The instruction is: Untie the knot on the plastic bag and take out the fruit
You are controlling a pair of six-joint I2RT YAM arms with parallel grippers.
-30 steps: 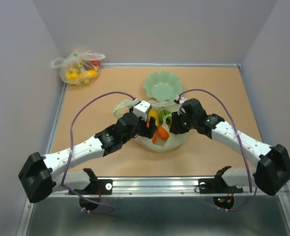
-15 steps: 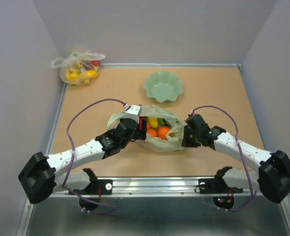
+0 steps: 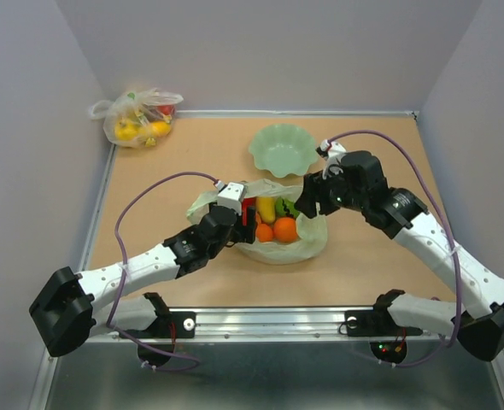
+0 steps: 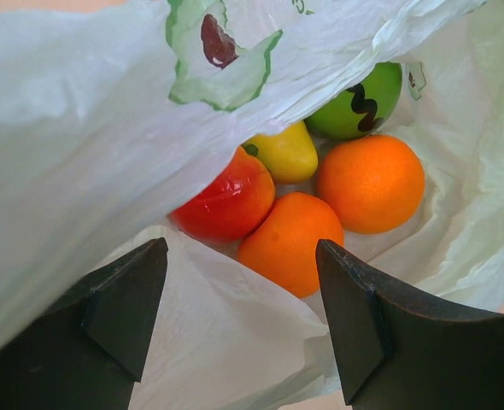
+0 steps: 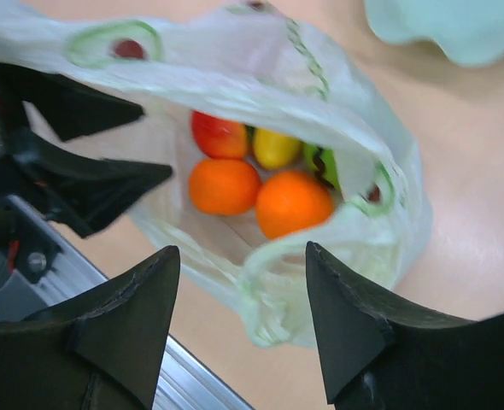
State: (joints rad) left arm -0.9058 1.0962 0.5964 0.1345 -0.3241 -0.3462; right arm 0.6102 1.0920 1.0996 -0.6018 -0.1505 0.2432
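The pale green plastic bag (image 3: 307,243) lies mid-table with its mouth open; no tied knot shows, and a loose twisted handle loop (image 5: 293,295) hangs at its near edge. The fruit lies inside: two orange ones (image 4: 372,184) (image 4: 290,243), a red one (image 4: 226,201), a yellow one (image 4: 288,154) and a green one with dark marks (image 4: 354,98). My left gripper (image 3: 245,224) is open at the bag's left opening, with slack film between its jaws (image 4: 242,256). My right gripper (image 3: 307,203) is open and empty, raised above the bag's right side (image 5: 241,252).
A pale green scalloped bowl (image 3: 283,150) stands behind the bag. A clear whitish tied bag (image 3: 139,115) with yellow and red items lies in the far left corner. Walls enclose the table; a metal rail (image 3: 269,320) runs along the near edge.
My right gripper has left the bag's right edge and risen up and back over the bag. The bag's right side has slumped. The left gripper has hardly moved.
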